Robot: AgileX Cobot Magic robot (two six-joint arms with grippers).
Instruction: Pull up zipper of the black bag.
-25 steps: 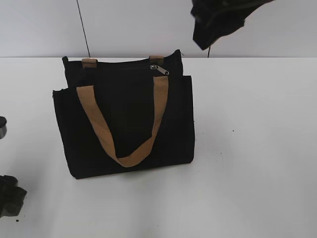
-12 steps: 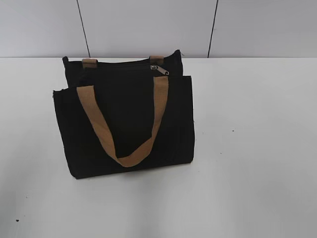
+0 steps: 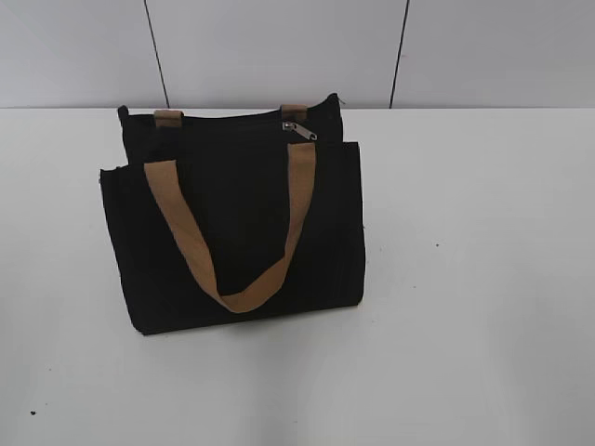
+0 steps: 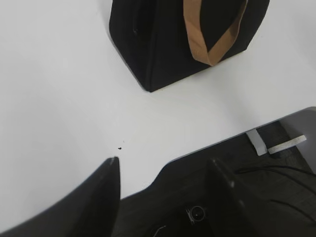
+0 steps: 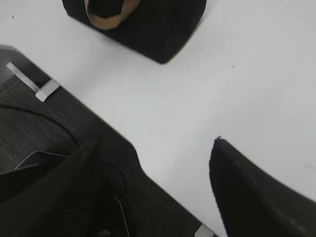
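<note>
The black bag (image 3: 237, 223) stands upright on the white table, left of centre, with a tan loop handle (image 3: 232, 232) hanging down its front. The small silvery zipper (image 3: 298, 130) sits on the top zip line near the right end. The bag's lower corner also shows in the left wrist view (image 4: 163, 44) and in the right wrist view (image 5: 158, 29). Neither gripper shows in the exterior view. My left gripper (image 4: 165, 165) is open and empty over the table's front edge. My right gripper (image 5: 155, 143) is open and empty, also at the front edge, far from the bag.
The white table (image 3: 465, 279) stretches around the bag. A grey wall with dark seams (image 3: 400, 56) stands behind. The table's front edge and the dark floor with taped cables show in the left wrist view (image 4: 276, 143) and in the right wrist view (image 5: 44, 89).
The right arm has left the top of the exterior view and the left arm has left its lower left corner. The bag and zipper have not moved.
</note>
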